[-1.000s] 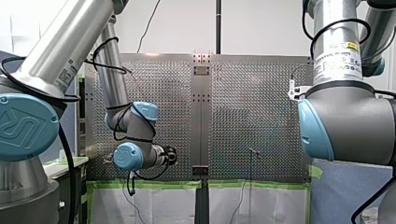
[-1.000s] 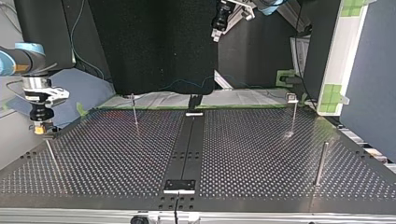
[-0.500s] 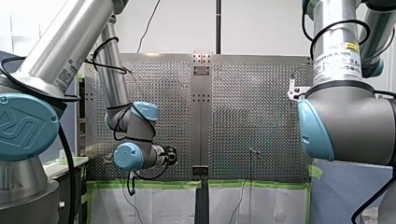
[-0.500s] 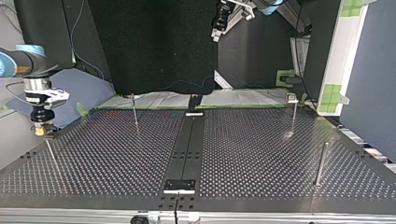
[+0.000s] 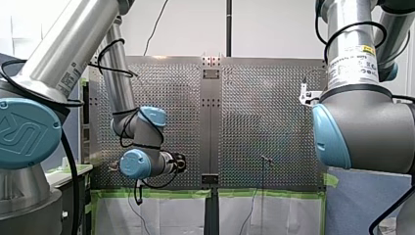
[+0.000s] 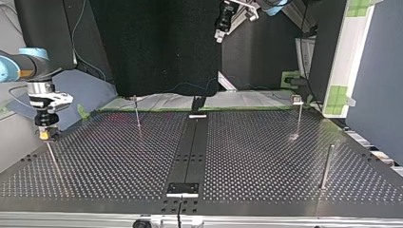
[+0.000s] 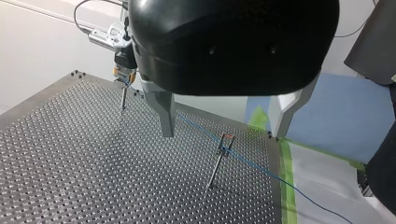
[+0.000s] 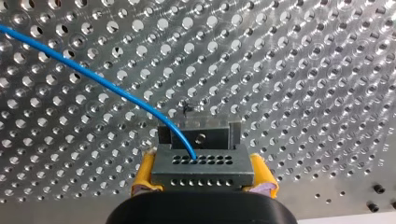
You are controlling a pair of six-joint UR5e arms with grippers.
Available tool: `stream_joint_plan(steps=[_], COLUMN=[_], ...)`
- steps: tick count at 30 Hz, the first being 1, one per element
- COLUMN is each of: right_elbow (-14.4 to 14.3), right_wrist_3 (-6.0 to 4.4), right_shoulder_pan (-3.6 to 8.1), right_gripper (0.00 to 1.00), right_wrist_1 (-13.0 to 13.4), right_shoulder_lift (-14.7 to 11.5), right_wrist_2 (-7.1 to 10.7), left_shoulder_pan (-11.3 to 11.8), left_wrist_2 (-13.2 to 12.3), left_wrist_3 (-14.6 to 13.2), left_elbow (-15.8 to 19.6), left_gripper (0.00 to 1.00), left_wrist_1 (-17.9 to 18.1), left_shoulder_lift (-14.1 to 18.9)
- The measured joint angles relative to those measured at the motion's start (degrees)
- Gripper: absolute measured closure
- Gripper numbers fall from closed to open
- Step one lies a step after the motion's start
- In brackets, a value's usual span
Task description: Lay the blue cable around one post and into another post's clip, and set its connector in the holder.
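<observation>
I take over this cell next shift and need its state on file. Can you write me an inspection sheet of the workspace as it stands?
Surface: perforated metal table with a dark strip down its middle.
Job's things: the blue cable runs through the clip on a thin post. Its connector is in my right tool, above another post.
Clutter: nothing seen.
Tools: the right tool is shut on the connector, between yellow pads. The left tool is open and empty above the table.
Cables: a black cable hangs at my left arm's base.
Surroundings: green tape and a white sheet at the table's edge, and a blue cloth beside it.
</observation>
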State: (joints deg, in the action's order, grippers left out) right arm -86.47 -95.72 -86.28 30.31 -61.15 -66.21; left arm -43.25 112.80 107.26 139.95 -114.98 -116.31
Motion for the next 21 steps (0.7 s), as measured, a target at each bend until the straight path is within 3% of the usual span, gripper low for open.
stream_joint_plan(steps=[13,21], right_elbow=[0.57,1.36], right_wrist_3=[0.99,0.95], right_shoulder_pan=[-0.98,-1.08], right_gripper=[0.98,0.98], right_wrist_1=[-3.38,-3.92], right_shoulder_lift=[0.01,0.01], right_wrist_2=[-1.33,-1.47], left_shoulder_pan=[-0.01,-0.01], left_wrist_2=[0.00,0.00], left_wrist_3=[0.05,0.09], left_elbow=[-0.09,-0.27], left_gripper=[0.01,0.01], left_wrist_1=[-0.02,0.00], left_shoulder_lift=[0.00,0.01])
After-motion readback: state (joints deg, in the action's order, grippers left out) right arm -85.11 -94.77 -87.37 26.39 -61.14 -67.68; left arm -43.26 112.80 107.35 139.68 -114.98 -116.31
